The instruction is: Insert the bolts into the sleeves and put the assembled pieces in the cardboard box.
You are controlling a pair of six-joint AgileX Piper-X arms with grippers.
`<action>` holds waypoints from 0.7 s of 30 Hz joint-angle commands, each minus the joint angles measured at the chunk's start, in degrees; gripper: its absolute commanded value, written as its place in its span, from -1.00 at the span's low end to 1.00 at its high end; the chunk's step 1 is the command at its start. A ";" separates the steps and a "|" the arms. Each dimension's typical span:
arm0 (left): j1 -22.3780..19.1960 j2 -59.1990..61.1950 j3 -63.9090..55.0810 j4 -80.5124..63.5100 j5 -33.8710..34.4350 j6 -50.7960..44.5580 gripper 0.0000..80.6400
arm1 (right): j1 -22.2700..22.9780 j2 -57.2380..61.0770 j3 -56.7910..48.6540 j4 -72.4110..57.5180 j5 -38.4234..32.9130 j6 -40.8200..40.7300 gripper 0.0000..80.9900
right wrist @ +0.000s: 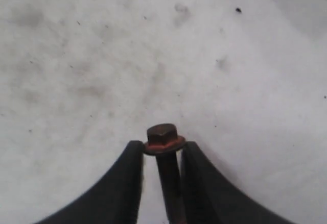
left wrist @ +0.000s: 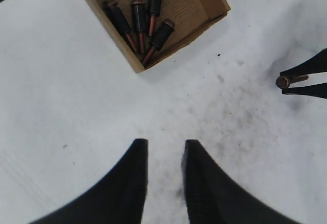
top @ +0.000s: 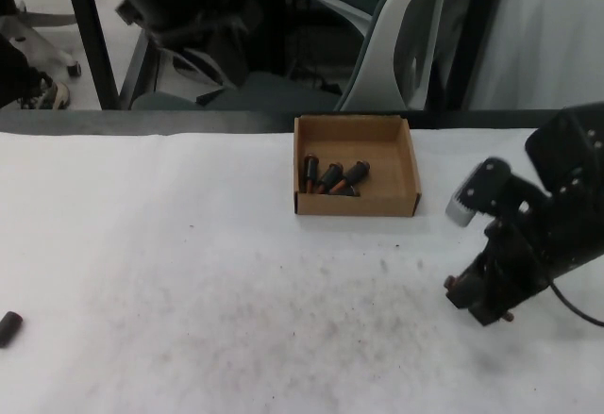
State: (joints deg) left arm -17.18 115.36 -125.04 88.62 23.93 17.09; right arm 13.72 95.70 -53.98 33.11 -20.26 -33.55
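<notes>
A white cover [top: 189, 244] lies over the bench, marked with grey smudges [top: 359, 273] and small dark specks. Beyond the far edge stands an office chair [top: 377, 46] with a pale frame and a dark seat. A dark post [top: 90, 37] rises at the left, and a white sheet [top: 547, 37] hangs at the right.

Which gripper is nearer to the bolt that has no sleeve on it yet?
Right. The right gripper is shut on the bolt, gripping its shank just under the head. The left gripper is open, holds nothing, and is well apart from the bolt.
</notes>
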 commanded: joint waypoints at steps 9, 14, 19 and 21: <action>1.31 -10.22 19.93 0.38 -0.67 0.97 -0.41 | -0.12 -12.99 -0.23 8.60 -9.69 4.05 -0.99; 3.34 -18.69 33.72 -7.21 -0.67 -0.19 -0.41 | -0.12 -19.71 -0.12 9.83 -11.01 6.97 -0.99; 6.83 -27.48 45.64 -18.08 -1.64 -4.36 -0.41 | -0.02 -26.82 -0.12 9.83 -11.78 9.66 -0.99; 8.19 -30.27 48.90 -20.28 -4.48 -4.67 -0.41 | -0.02 -29.40 -0.12 9.90 -12.95 10.56 -0.99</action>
State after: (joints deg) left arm -8.07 84.65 -74.62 69.72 17.54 12.86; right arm 13.72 70.52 -53.98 42.89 -30.72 -24.70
